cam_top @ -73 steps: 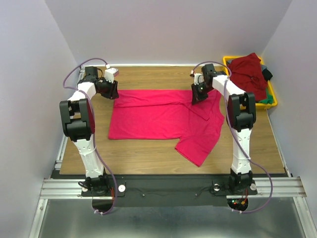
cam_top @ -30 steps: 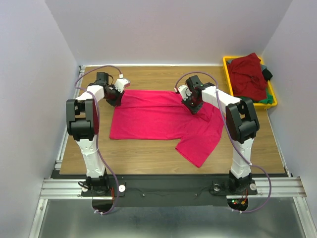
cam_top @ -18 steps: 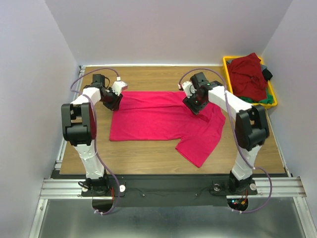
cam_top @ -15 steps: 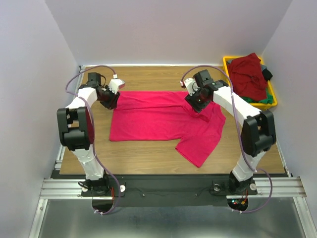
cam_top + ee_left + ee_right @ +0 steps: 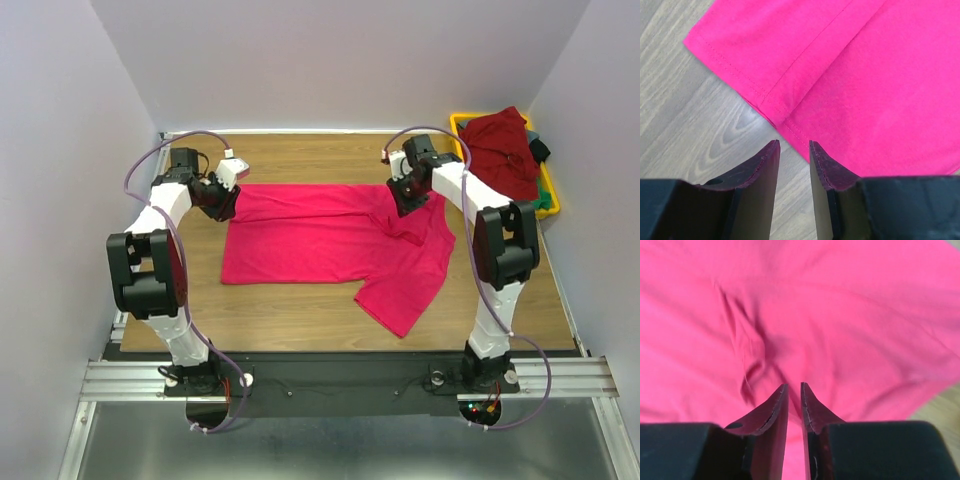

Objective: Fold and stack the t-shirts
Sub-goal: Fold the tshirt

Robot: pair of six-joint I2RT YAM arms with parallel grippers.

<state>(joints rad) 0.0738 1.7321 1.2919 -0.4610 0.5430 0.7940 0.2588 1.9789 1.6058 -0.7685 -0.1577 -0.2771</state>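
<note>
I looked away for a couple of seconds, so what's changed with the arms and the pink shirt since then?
Both grippers swung inward over the crimson t-shirt, then back out: the left gripper sits at its far left corner again, the right gripper near the far right, where the cloth is now slightly puckered. Nothing was lifted. The shirt's outline and the yellow bin stayed put.

1. Three plain, pale lavender walls close in the scene: a left wall [image 5: 60, 200], a far wall [image 5: 340, 60] and a right wall [image 5: 600, 180].
2. A wooden bench [image 5: 300, 160] with visible grain fills the middle.
3. Aluminium rails [image 5: 125, 380] run along its near edge.
4. Nearer still lies a grey metal sheet [image 5: 330, 445].
5. The light is even and soft.
</note>
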